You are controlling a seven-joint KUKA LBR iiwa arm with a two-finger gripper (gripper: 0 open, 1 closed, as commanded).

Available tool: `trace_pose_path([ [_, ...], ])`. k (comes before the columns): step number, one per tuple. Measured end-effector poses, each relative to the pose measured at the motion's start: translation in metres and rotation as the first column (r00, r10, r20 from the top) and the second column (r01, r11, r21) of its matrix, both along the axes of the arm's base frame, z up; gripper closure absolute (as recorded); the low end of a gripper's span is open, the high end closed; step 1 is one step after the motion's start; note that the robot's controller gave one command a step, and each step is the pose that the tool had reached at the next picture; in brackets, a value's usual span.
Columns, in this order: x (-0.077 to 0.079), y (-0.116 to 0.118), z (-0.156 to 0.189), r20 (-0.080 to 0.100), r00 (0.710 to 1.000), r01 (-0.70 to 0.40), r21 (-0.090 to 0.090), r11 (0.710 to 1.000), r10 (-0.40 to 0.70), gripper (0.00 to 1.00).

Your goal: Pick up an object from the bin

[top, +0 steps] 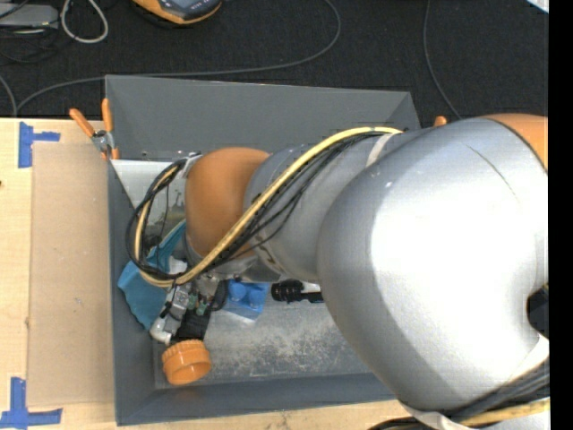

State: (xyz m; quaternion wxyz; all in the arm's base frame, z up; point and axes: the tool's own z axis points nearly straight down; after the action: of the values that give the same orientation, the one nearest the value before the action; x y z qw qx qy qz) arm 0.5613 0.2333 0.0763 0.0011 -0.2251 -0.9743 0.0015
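Jaws tucked under the wrist, can't tell if open or closed. Wrist end is low at the left side of the grey metal bin. Just beside it, by the near-left corner, is a black stubby piece with round orange cap. Crumpled blue sheet by the left wall. Blue plastic block and small black cylinder lie nearer the middle.

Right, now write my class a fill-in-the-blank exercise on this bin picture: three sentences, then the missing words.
1. The round cap lying near the lower wall of the bin is ___ in colour.
2. The sheet-like thing by the bin's left wall is ___.
3. The robot arm reaches into the bin from the view's ___ side.

Missing words: orange; blue; right.
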Motion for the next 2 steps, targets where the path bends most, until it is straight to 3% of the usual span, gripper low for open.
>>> trace_pose_path([
  [1, -0.024, -0.011, 0.018, 0.001, 0.900, -0.435, 0.003, 0.900, 0.435, 0.00],
  [2, -0.015, 0.003, -0.001, 0.006, 0.987, -0.162, 0.002, 0.987, 0.162, 0.00],
])
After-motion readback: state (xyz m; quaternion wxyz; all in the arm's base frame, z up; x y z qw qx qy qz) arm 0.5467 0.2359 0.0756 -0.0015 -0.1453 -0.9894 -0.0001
